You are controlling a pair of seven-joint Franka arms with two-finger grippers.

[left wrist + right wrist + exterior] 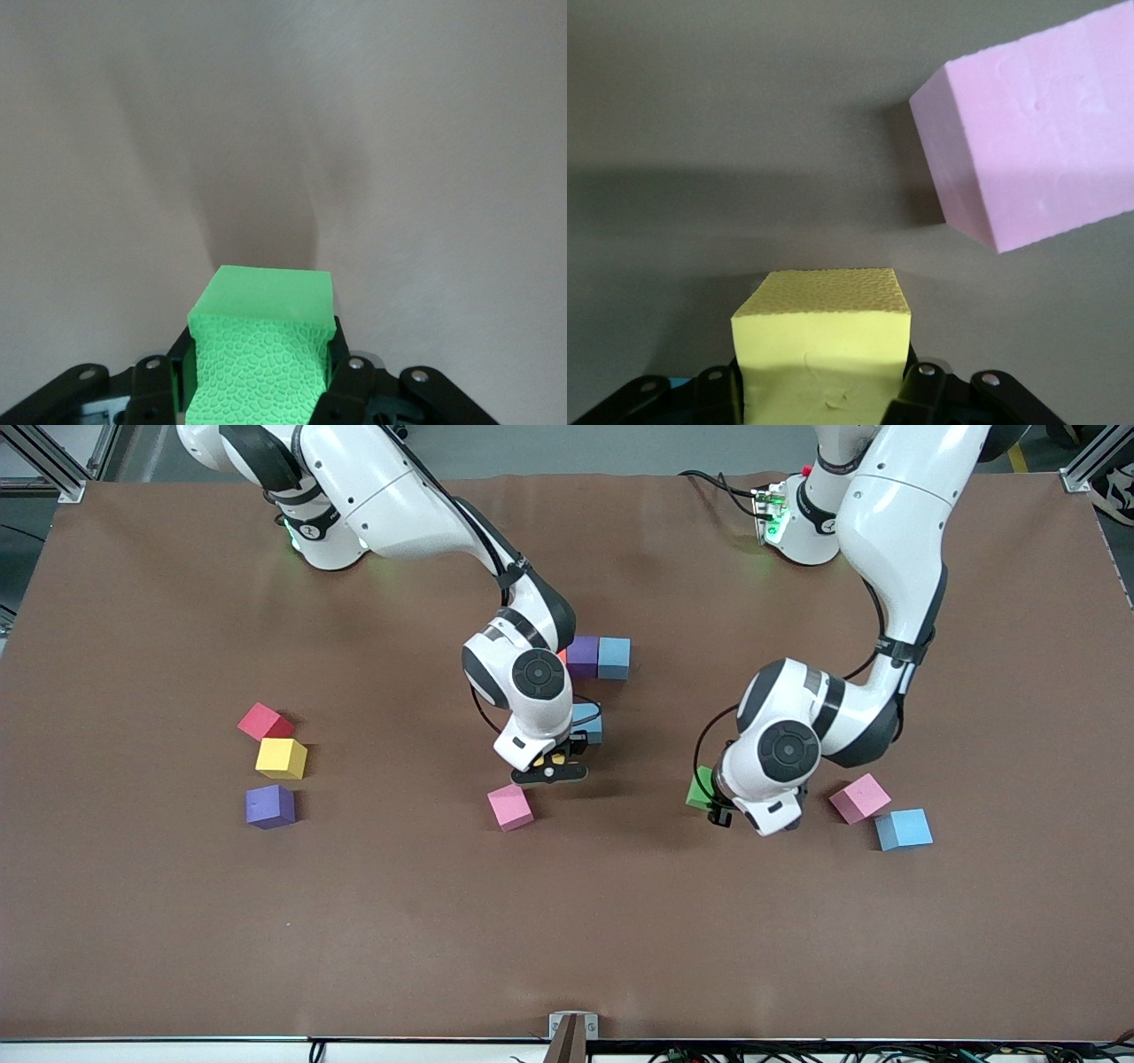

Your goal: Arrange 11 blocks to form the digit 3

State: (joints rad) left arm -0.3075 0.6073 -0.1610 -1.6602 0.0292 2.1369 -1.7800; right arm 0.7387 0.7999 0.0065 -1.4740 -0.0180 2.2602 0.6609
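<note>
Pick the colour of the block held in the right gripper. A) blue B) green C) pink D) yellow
D: the right wrist view shows a yellow block clamped in the right gripper, with a pink block lying loose on the table nearby; the green block sits in the left gripper instead.

A bit of yellow block (557, 759) is gripped by the right gripper (549, 772), just above a pink block (510, 807). A green block (700, 789) is half hidden at the left gripper (719, 812) (its fingers are partly seen). A purple block (582, 655) touches a blue block (614, 658).
</note>
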